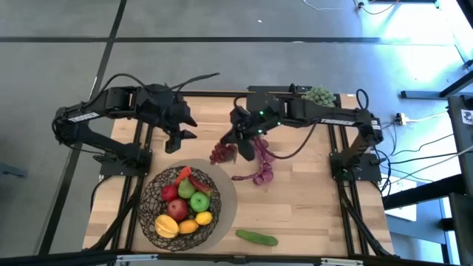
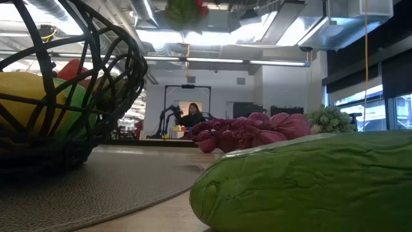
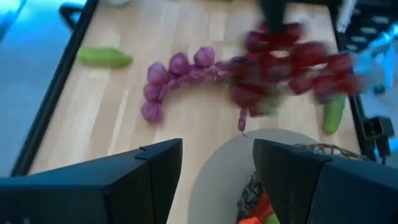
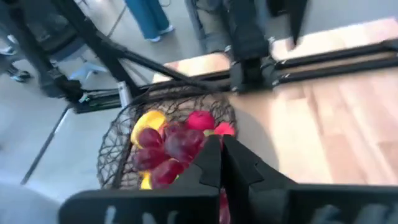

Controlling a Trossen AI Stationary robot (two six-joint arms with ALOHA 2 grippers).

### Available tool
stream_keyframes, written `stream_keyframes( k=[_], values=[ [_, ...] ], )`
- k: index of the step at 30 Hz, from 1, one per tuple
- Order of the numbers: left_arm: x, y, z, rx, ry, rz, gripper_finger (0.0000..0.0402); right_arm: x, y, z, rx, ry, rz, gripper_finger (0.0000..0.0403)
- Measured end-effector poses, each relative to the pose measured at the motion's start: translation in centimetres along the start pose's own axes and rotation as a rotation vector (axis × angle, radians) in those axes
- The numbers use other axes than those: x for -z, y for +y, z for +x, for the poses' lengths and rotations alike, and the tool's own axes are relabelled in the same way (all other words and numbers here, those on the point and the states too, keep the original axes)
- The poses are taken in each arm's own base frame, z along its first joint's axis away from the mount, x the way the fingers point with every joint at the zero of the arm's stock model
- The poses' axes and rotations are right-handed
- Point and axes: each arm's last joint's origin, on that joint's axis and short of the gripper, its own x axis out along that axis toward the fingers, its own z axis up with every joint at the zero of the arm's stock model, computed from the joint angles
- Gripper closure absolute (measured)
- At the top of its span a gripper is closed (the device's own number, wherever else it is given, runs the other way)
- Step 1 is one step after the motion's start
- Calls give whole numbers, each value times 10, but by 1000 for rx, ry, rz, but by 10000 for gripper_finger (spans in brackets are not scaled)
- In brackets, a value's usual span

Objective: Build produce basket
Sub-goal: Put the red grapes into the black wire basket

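Note:
The dark wire basket (image 1: pixel 151 214) stands on a round grey mat (image 1: pixel 225 199) and holds apples and yellow, orange and red fruit. My right gripper (image 1: pixel 241 148) hangs beyond the basket's far right rim, shut on a dark-red grape bunch (image 1: pixel 222 153). A string of purple bulbs lies on the table right of it. My left gripper (image 1: pixel 177 140) hovers open over the table beyond the basket's far rim; in its wrist view the fingers (image 3: pixel 155 168) stand apart with nothing between them. My right gripper (image 4: pixel 221 155) pinches the dark-red grape bunch by its upper end (image 4: pixel 194 146) between the two shut fingers, coming from above. The bunch hangs beside and below the fingertips, clear of the table, over the mat's far edge near the basket (image 4: pixel 124 137).
A green cucumber (image 1: pixel 256 237) lies near the table's near edge, right of the mat. A green grape bunch (image 1: pixel 319 94) sits at the far edge by the right arm's base. Bare wood lies right of the purple bulbs. A person sits in the room behind (image 2: pixel 193 115).

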Motion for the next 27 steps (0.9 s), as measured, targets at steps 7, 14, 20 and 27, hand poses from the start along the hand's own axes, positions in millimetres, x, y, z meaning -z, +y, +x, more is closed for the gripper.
stream_keyframes(
  k=[7, 14, 20, 27],
  values=[
    [0, -16, 0, 59, -16, 181, 214, -16, 1, -1, 9, -48, -47, 403],
    [-1, -28, -1, 22, -45, 315, 214, -20, 1, -2, 3, -85, -56, 403],
    [-6, -37, 4, 34, -86, 426, 214, -22, 1, -2, -2, -105, -60, 403],
    [-15, -39, 9, 27, -160, 475, 214, -23, 1, -2, -2, -108, -60, 403]
  ],
)
